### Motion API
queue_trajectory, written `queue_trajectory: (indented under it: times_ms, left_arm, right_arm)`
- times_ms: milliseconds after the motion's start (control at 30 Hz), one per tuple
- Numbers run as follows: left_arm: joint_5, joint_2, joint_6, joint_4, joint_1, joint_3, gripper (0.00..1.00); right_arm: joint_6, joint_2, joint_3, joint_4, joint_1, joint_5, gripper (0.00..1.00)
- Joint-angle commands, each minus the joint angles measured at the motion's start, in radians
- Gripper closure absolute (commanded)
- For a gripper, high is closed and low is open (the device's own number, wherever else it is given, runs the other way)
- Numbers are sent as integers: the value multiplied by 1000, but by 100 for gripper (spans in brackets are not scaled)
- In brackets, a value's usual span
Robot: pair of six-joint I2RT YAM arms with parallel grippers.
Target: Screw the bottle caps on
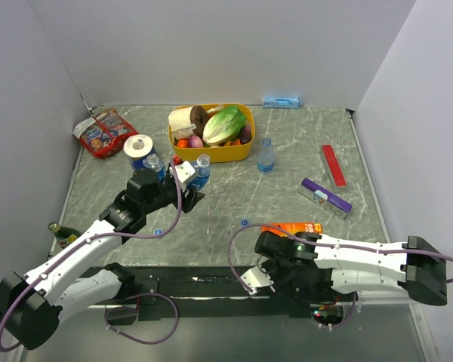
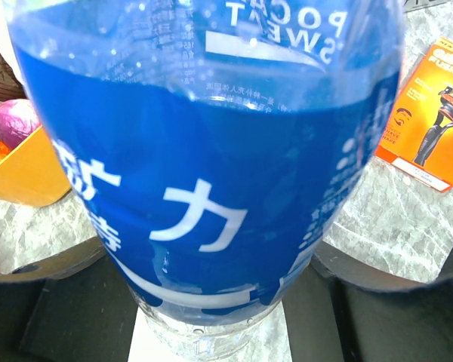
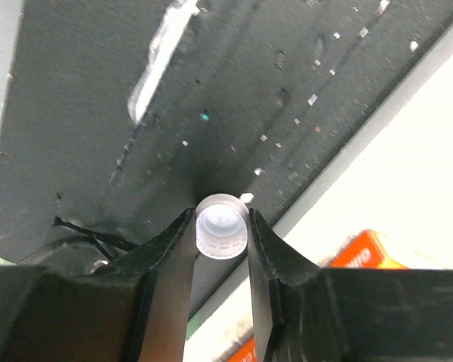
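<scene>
A grey marbled counter [image 1: 234, 200] carries a yellow basket [image 1: 211, 155] of food at its back. Just in front of the basket's left end, the left arm's jaws are closed part-way, pressing on both sides of a clear bottle [image 1: 201, 170] with a blue label and gripping its lower body. A second bottle [image 1: 155, 163] stands left of the basket, and a third bottle [image 1: 266, 156] just right of it. Well in front of the basket, over the dark strip at the counter's near edge, the right arm's jaws are pinched tight on a small pale cap [image 3: 221, 226]. A loose blue cap [image 1: 244, 223] and another loose cap [image 1: 158, 231] lie on the counter in front of the basket.
</scene>
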Motion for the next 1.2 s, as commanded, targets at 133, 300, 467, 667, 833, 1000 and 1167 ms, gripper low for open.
queue_trajectory:
  times_ms: [133, 300, 467, 667, 833, 1000, 1167]
  left_arm:
    - [-68, 6, -55, -38, 42, 77, 99]
    - [-76, 27, -38, -122, 85, 139, 99]
    - [-68, 44, -26, -130, 101, 159, 99]
    - [-69, 45, -38, -87, 116, 160, 99]
    - [-55, 36, -58, -38, 124, 120, 99]
    - [-45, 41, -63, -38, 130, 123, 99]
    - [-70, 32, -50, -38, 134, 111, 99]
  right_arm:
    - [134, 8, 233, 145, -160, -88, 73]
    - [166, 106, 241, 487, -234, 55, 76]
    - [148, 220, 232, 657, -308, 139, 78]
    - [307, 102, 443, 570, -331, 179, 70]
    - [344, 111, 441, 568, -337, 190, 44]
    - [392, 152, 339, 642, -374, 254, 24]
    - [475, 154, 384, 610, -446, 211, 24]
